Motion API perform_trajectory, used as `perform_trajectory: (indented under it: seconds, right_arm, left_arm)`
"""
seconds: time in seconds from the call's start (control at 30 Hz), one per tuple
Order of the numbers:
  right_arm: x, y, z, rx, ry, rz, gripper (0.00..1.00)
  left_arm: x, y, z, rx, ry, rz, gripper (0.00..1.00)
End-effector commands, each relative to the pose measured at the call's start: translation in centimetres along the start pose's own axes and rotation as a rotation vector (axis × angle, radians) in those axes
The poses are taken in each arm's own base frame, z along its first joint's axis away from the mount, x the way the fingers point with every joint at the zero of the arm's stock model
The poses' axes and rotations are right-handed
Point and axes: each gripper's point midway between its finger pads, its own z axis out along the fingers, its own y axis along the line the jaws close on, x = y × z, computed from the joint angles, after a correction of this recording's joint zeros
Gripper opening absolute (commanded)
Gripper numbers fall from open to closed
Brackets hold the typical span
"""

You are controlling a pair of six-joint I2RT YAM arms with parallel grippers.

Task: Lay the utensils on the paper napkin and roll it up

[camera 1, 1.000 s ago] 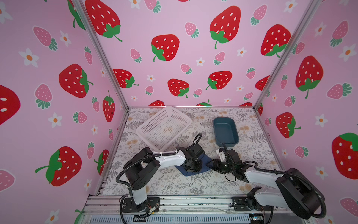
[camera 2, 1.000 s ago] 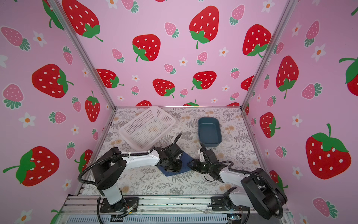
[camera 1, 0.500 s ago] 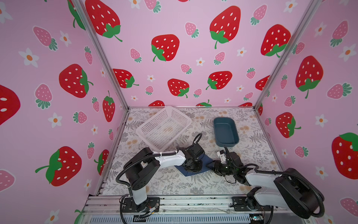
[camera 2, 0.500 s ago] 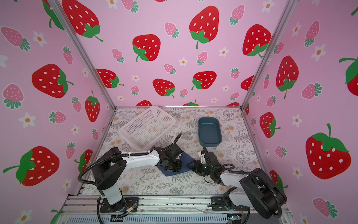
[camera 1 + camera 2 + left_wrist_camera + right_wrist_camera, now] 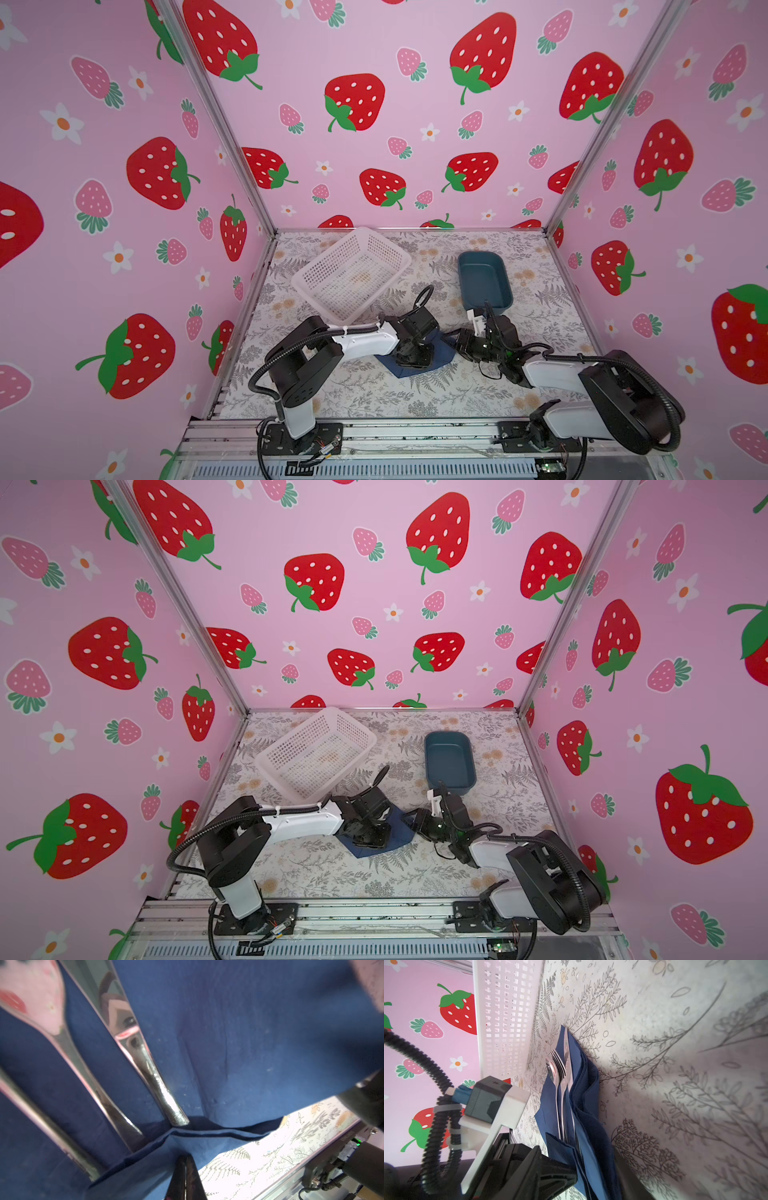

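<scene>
Napkin [image 5: 440, 360] largely hidden beneath left claw [image 5: 410, 357].

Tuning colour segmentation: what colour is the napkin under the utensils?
The napkin is plain dark navy blue, best seen in the left wrist view.

Cannot find the utensils [image 5: 560, 1076] in either top view: buried under the left arm's wrist [image 5: 409, 332] above the paper napkin [image 5: 442, 356]. Shows only the napkin's corners there. Cuts the utensils' heads off at the frame edge in the left wrist view, blurred, with handle ends tucked beneath the napkin's folded flap. Reduces the left end effector [image 5: 185, 1177] to a dark, closed, out-of-focus wedge at that flap; cannot tell if pinching paper. Too small to read the gap of the right end effector [image 5: 457, 343] beside the napkin. Cannot tell the yellowish patch [image 5: 362, 276] in the basket [image 5: 300, 286] beyond the napkin from the print of the bench [image 5: 374, 399].
</scene>
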Motion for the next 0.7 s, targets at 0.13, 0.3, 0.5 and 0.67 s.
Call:
perform_trajectory:
  seconds: [0.13,0.3,0.5,0.67]
  right_arm:
    - [1.2,-0.3,0.0,0.006,0.076,-0.088,0.52]
    - [2.3,-1.6,-0.3,0.046,0.112,-0.103,0.52]
    - [3.0,-2.3,0.0,0.062,0.151,-0.118,0.52]
    - [2.8,-3.8,-0.2,0.133,0.139,-0.121,0.52]
  left_arm:
    - [-1.0,-1.1,-1.3,0.010,-0.036,0.022,0.07]
    - [-1.1,-1.2,-1.3,0.011,-0.038,0.022,0.07]
    - [-1.1,-1.2,-1.3,0.012,-0.036,0.022,0.07]
    - [-1.1,-1.1,-1.4,0.009,-0.039,0.021,0.07]
